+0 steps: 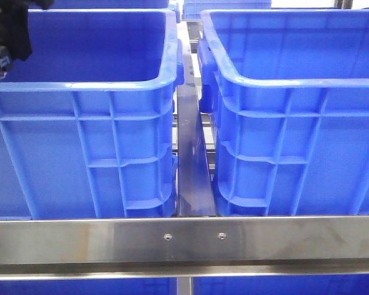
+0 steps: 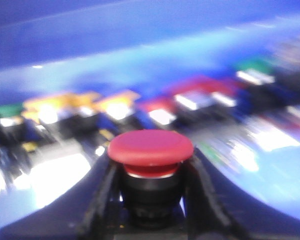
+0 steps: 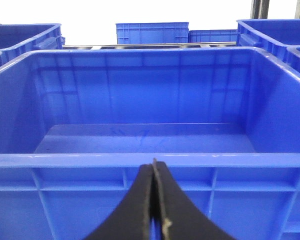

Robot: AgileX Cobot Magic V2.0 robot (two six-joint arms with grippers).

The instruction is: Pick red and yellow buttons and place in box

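A red mushroom-head button point(image 2: 150, 150) with a black body sits between the fingers of my left gripper point(image 2: 151, 185), which is shut on it. Behind it, blurred, lie several red point(image 2: 192, 92), yellow point(image 2: 65, 105) and green point(image 2: 7, 110) buttons on the floor of a blue bin. In the front view only a dark part of the left arm point(image 1: 9, 37) shows at the top left, over the left blue box point(image 1: 80, 86); its fingers are out of sight there. My right gripper point(image 3: 155, 167) is shut and empty, just outside the near rim of an empty blue box point(image 3: 150, 160).
Two big blue boxes stand side by side, the right one point(image 1: 295, 80) and the left one, with a narrow metal channel point(image 1: 192, 160) between them. A steel rail point(image 1: 184, 239) crosses in front. More blue bins point(image 3: 152, 32) stand further back.
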